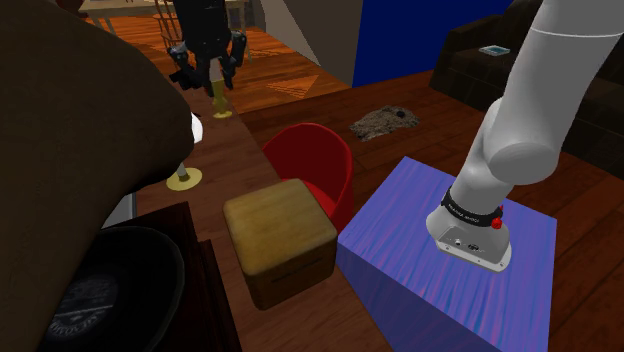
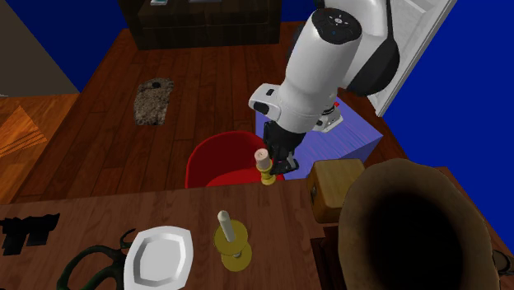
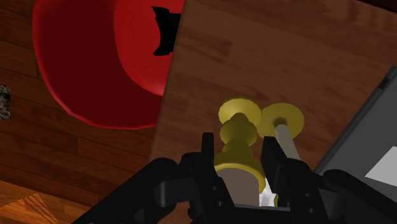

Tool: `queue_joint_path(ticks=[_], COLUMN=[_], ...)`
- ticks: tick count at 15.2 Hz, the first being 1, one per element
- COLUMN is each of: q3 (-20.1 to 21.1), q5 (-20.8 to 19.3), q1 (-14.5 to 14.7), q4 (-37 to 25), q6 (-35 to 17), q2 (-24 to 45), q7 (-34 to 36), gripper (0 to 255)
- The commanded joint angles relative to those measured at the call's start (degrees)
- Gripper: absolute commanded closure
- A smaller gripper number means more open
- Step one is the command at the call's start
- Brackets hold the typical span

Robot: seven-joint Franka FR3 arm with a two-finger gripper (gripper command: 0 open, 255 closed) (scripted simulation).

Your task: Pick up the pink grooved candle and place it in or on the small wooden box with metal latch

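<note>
candle (image 3: 240, 183) top end hidden behind tool (image 3: 238, 144), arm (image 1: 530, 90) cut by frame top, horn (image 2: 412, 231) cut at btm edge

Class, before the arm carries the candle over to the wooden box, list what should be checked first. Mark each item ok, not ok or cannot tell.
1. Grip: the end effector is shut on the candle, with a finger on each side of its gold holder: ok.
2. Candle lifted clear of the table: cannot tell.
3. Wooden box has its lid shut and its top bare, ready to take the candle: ok.
4. Second candle stands apart from the held one: ok.
5. Room to pass the large horn beside the box: cannot tell.
</note>
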State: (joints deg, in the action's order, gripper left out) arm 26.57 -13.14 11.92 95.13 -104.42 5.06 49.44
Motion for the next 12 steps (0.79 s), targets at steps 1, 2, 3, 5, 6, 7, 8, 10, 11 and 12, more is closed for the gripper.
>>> queue_joint_path(ticks=[1, 2, 3, 5, 6, 7, 8, 10, 11, 12], q3=[0.94, 1.35, 1.77, 2.63, 3.07, 3.52, 3.99, 4.98, 5.50, 6.04], q5=[0.89, 1.47, 2.05, 3.20, 3.78, 4.35, 4.91, 6.02, 6.57, 7.11], q1=[0.90, 1.26, 1.65, 2.50, 2.97, 3.45, 3.95, 4.99, 5.53, 6.07], q4=[2.40, 3.83, 5.17, 7.61, 8.71, 9.73, 10.68, 12.36, 13.09, 13.75], q6=[0.11, 0.04, 0.02, 0.09, 0.18, 0.31, 0.47, 0.87, 1.12, 1.39], q2=[-2.42, -3.80, -5.14, -7.69, -8.90, -10.06, -11.18, -13.28, -14.26, -15.19], q7=[1.81, 2.53, 3.26, 4.76, 5.53, 6.31, 7.12, 8.78, 9.64, 10.52], gripper=[255, 255, 255, 255, 255, 255, 255, 255, 255, 255])
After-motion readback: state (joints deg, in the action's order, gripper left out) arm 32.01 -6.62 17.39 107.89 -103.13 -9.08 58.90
